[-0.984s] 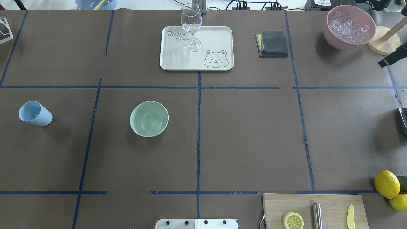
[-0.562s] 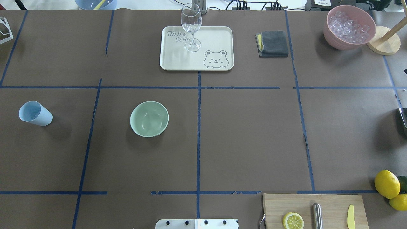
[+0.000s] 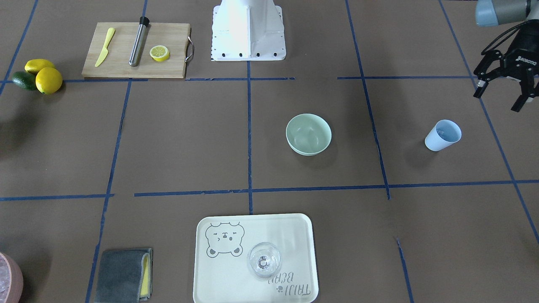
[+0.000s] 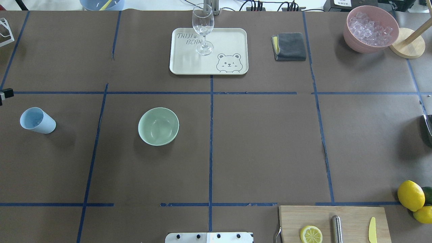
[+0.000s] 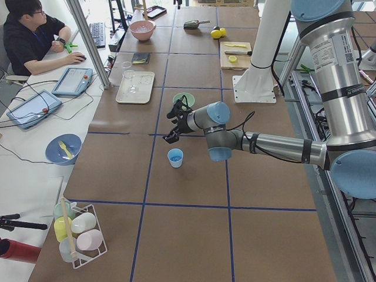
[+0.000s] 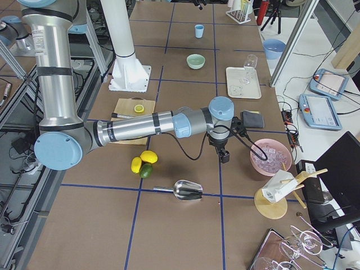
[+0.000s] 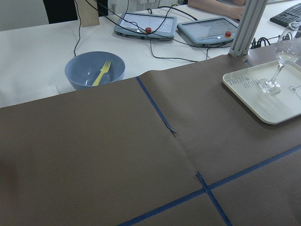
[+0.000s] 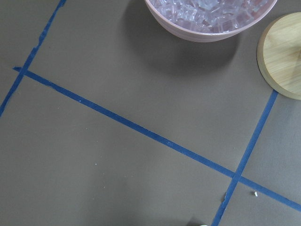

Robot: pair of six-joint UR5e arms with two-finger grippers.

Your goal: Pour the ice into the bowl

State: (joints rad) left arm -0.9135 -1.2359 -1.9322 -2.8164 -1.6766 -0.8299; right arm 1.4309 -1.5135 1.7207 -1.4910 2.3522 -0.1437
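The pale mint-green bowl [image 4: 158, 126] [image 3: 308, 134] stands left of the table's middle line. A light blue cup [image 4: 37, 120] [image 3: 443, 134] stands upright further to the left. I cannot make out the ice in either one. My left gripper [image 3: 497, 100] [image 5: 172, 126] hangs open above the table, a little beyond the cup on the robot's side, holding nothing. Only one of its fingertips [image 4: 6, 93] shows in the overhead view. My right gripper [image 6: 224, 155] hangs over the table beside the pink container [image 6: 271, 169]; it is open.
The pink container [image 4: 354, 45] of whitish cubes and a wooden stand base [image 4: 408, 47] sit at the far right. A cream tray [image 4: 233, 40] bears a wine glass [image 4: 203, 27]. A grey cloth [image 4: 290, 46], cutting board [image 4: 351, 212], lemons [image 4: 410, 195] and metal scoop [image 6: 188, 190] lie around.
The right gripper has left the overhead view at its right edge. A tip of the left gripper has come in at the left edge. Cup and bowl have not moved.
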